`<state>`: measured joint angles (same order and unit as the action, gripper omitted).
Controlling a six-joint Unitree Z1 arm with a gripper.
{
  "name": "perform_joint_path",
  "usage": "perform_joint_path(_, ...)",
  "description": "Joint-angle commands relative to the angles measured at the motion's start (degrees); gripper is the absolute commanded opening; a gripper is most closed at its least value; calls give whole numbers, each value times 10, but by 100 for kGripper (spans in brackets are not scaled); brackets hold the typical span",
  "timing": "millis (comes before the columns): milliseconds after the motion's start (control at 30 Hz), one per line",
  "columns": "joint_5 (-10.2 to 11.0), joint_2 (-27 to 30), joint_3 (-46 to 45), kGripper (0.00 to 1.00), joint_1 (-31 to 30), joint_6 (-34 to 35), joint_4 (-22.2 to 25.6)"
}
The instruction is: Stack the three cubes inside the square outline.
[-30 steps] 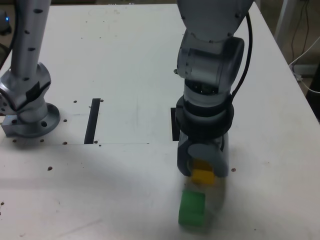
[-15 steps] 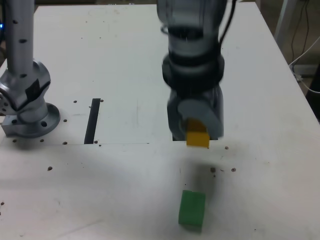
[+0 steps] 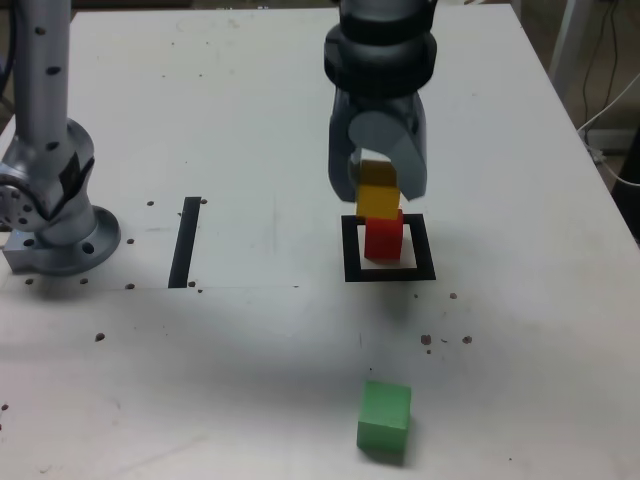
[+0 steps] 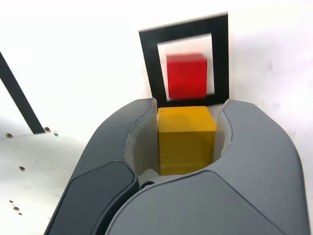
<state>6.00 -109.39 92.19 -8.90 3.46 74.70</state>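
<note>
Clamped on the yellow cube (image 3: 378,201), the tool (image 3: 380,195) hung over the square outline (image 3: 347,250), its two grey jaws pressed against opposite faces of the block, as the wrist view showed plainly. The red cube (image 3: 383,239) sat inside the outline's white centre, and in the exterior view the yellow cube appeared just above it and a little to that view's left, not squarely over it; whether the two touched could not be told. The step in hand looked to be the second tier of the stack. The next move would call for lining yellow up over red, lowering it until it sat flat, then parting the jaws without nudging the pair. The green cube (image 3: 384,418) lay alone on the bench (image 3: 250,120), near the front and well apart from the outline, not yet stacked.
</note>
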Motion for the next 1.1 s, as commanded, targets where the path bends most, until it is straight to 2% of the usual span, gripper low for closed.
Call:
perform_joint_path(0,2,2,-1,19,12,-7,1)
perform_joint_path(167,4,-3,-11,19,34,-18,-3)
perform_joint_path(333,-5,-7,-20,19,38,-19,-16)
perform_joint_path(567,-16,-9,-55,19,38,-19,-61)
perform_joint_path(733,-11,-11,-73,19,38,-18,-84)
perform_joint_path(1067,-6,-13,-72,20,40,-18,-91)
